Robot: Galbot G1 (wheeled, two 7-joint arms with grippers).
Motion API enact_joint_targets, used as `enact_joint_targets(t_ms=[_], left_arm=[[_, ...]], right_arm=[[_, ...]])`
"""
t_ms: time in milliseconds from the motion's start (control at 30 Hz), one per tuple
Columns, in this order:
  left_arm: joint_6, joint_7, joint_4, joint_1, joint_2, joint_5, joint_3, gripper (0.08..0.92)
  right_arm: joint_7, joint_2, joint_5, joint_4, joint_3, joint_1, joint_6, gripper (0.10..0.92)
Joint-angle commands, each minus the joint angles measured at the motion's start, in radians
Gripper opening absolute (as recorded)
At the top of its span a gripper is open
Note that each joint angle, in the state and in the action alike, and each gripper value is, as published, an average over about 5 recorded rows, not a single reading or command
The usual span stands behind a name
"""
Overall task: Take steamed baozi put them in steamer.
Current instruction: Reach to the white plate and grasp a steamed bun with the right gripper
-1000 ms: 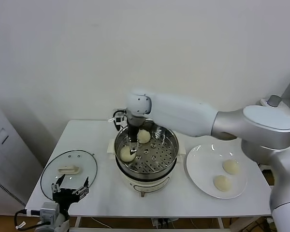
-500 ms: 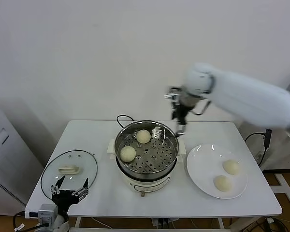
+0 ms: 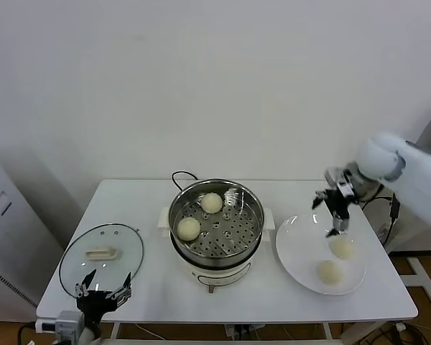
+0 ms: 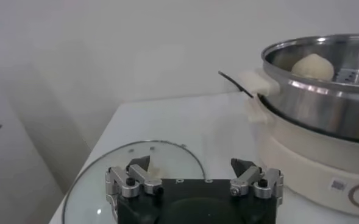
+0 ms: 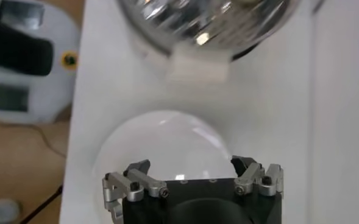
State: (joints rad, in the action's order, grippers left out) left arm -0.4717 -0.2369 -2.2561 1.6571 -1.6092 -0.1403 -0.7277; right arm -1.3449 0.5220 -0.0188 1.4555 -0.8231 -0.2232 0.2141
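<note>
- White rectangular table (image 3: pixel 129 198): fills the lower half of the head view and carries every other item.
- Round shiny steel steamer (image 3: pixel 217 248) on a cream-white electric base: centre of the head view. Its perforated steel tray lies inside, and a black cord curls behind its upper left rim. In the left wrist view the steamer (image 4: pixel 325 103) fills the right side; a small square printed code shows on the base at lower right, too small to read.
- Flat round white plate (image 3: pixel 294 248): right of centre in the head view, just beside the steamer.
- Round clear glass lid (image 3: pixel 122 248) with a cream handle: lower left of the head view, lying flat on the table.
- Right gripper (image 3: pixel 337 215), black, on a white arm: right of the head view, above the far edge of the plate. Its fingers are spread wide and carry nothing. The right wrist view shows the two fingertips well apart over the plate (image 5: pixel 167 143).
- Left gripper (image 3: pixel 103 284), black: bottom left of the head view, at the near edge of the glass lid. Fingers are spread wide and empty, as the left wrist view confirms.
- Four smooth round cream-white steamed baozi, plain and unmarked: two on the steamer tray, one at the upper middle (image 3: pixel 211 203) and one at the left (image 3: pixel 189 228). Two lie on the right part of the plate, one farther (image 3: pixel 343 248) and one nearer (image 3: pixel 330 272), apart from each other.
</note>
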Motion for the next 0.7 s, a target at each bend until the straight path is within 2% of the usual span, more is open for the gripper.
enact_joint_targets(t_ms=[33, 700], left_arm=[[0.003, 0.001, 0.0, 0.046, -0.042, -0.006, 0.002, 0.823], [-0.002, -0.001, 0.026, 0.021, -0.033, -0.01, 0.008, 0.823]], right_arm=[[0.015, -0.066, -0.223, -0.025, 0.211, 0.355, -0.153, 0.823], [0.124, 0.035, -0.253, -0.074, 0.243, 0.457, 0.005, 0.823]])
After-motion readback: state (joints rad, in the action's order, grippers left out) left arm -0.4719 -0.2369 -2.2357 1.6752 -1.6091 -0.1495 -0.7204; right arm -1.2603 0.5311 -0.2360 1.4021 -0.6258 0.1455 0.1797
